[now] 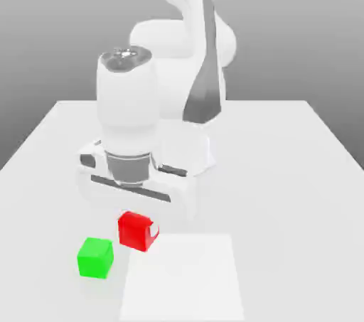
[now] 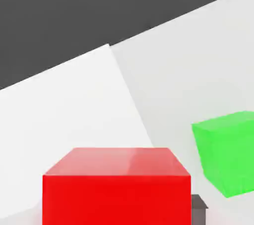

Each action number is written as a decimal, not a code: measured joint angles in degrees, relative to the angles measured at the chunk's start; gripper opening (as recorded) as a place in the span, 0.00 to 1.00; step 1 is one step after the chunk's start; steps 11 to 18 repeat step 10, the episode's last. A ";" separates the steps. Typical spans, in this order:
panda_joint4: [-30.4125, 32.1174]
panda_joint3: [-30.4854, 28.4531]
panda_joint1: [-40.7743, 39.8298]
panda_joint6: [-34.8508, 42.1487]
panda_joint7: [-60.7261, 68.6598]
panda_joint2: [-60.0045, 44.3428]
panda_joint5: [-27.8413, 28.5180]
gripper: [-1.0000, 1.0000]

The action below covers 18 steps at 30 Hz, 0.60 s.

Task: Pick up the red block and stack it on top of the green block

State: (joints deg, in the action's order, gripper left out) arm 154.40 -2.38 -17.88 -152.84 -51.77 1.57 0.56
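We are seeing the gripper (image 1: 139, 227) sitting low over the table (image 1: 284, 171), its jaws closing narrowly on the red block (image 1: 135, 231). The green block (image 1: 94, 256) is resting on the table just beside it, toward the exterior view's left, apart from it.

White table (image 1: 298, 164), brighter white square patch (image 1: 185, 278) on it; plain grey backdrop, even soft light.
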 joint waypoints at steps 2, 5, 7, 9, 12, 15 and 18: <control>0.02 -1.18 -2.65 -0.61 3.10 -0.60 -0.35 0.00; -0.18 0.21 -3.50 -5.60 4.37 -5.79 -0.98 0.00; -0.34 0.62 -3.48 -9.28 4.72 -9.64 -1.35 1.00; -0.34 0.62 -3.48 -9.28 4.72 -9.64 -1.35 1.00; -0.34 0.62 -3.48 -9.28 4.72 -9.64 -1.35 1.00; -0.34 0.62 -3.48 -9.28 4.72 -9.64 -1.35 1.00; -0.34 0.62 -3.48 -9.28 4.72 -9.64 -1.35 1.00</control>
